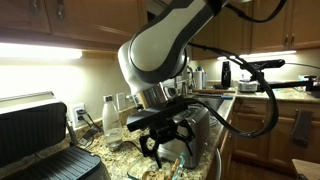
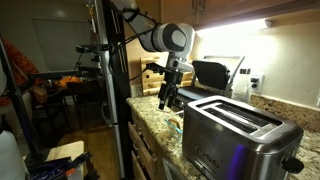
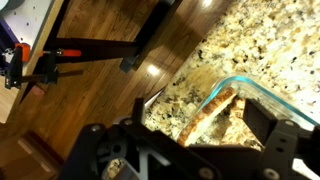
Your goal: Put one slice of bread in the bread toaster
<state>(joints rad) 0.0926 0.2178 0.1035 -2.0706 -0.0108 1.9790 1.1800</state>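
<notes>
In the wrist view a tan-brown slice of bread leans on its edge inside a clear glass dish on the speckled granite counter. My gripper is open just above the dish, and the slice shows between its two dark fingers, apart from both. In both exterior views the gripper hangs low over the counter near its edge. The shiny stainless-steel bread toaster stands on the counter in the foreground, to the side of the gripper, with its top slots showing empty.
A black-and-silver hinged grill stands open on the counter. Bottles and jars stand by the wall. The counter edge drops to a wooden floor, where a table leg stands.
</notes>
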